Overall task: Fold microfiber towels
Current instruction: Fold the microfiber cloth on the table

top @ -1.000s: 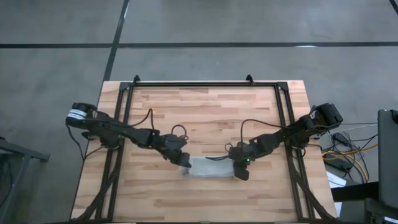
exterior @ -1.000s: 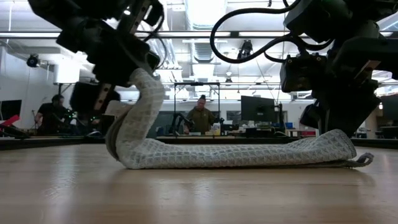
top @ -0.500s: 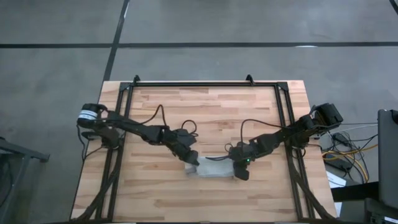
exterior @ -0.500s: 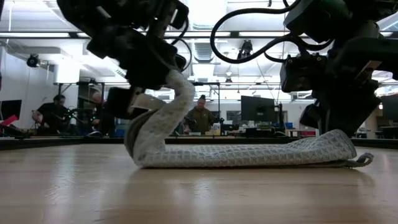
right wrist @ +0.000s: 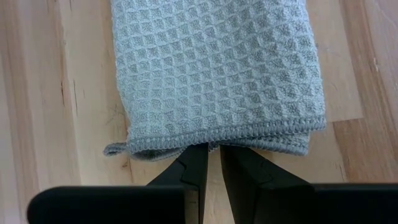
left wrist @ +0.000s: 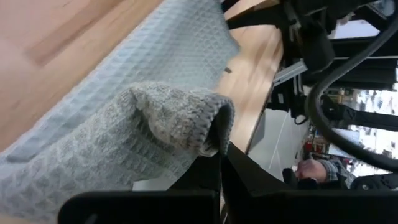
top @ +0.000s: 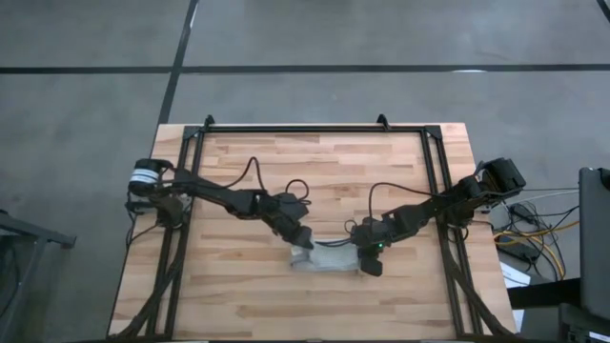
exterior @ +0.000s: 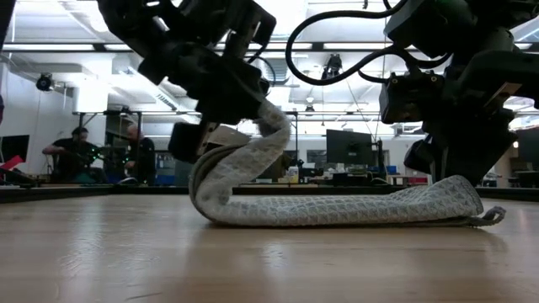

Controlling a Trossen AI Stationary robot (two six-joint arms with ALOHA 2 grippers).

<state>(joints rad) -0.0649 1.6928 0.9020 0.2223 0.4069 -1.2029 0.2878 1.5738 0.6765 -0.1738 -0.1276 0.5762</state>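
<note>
A pale butcher-block wooden bench point(top: 315, 162), framed by black metal rails point(top: 315, 128), stands on a grey floor point(top: 86, 114) crossed by dark lines point(top: 305, 69). Cables point(top: 534, 233) trail beside its right edge. Beyond it lies an open workshop under bright ceiling strip lights point(exterior: 337, 46), where people point(exterior: 72, 151) sit among desks and dark monitors point(exterior: 347, 143).

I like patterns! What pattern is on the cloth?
The soft grey-green cloth has a small waffle-square weave, clearest in the right wrist view.
</note>
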